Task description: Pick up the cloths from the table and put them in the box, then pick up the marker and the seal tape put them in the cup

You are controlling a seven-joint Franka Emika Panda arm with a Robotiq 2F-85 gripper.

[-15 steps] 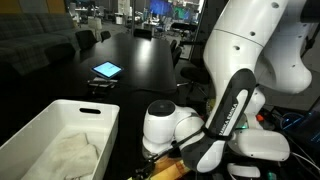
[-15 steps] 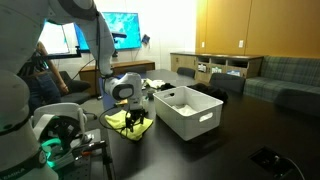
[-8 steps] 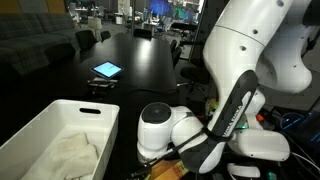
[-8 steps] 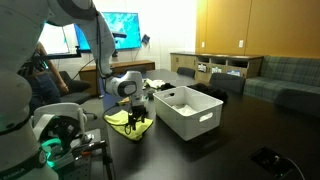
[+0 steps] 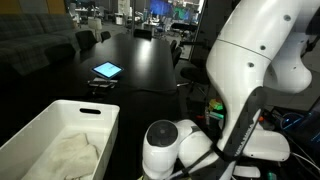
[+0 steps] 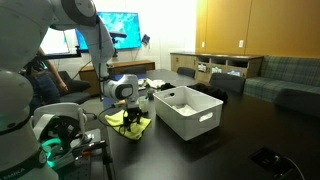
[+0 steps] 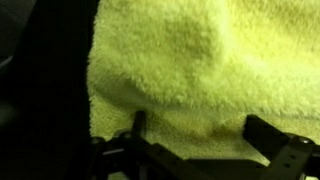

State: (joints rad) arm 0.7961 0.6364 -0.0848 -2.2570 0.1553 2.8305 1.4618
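1. Jaws spread wide and low over the yellow cloth [image 7: 170, 60], which fills the wrist view between them. Nothing pinched yet.
2. In an exterior view, the yellow cloth [image 6: 130, 124] lies crumpled on the dark worktop [image 5: 140, 75], just beside the white box [image 6: 186, 112].
3. Off-white cloth [image 5: 72, 150] already sits in the box, so I judge the cloth part half done.
4. Left to do: grab the yellow cloth, drop it in the box, then put the marker and seal tape into the cup.
5. I can't pick out marker or tape for sure in these views. The arm blocks much of the worktop.
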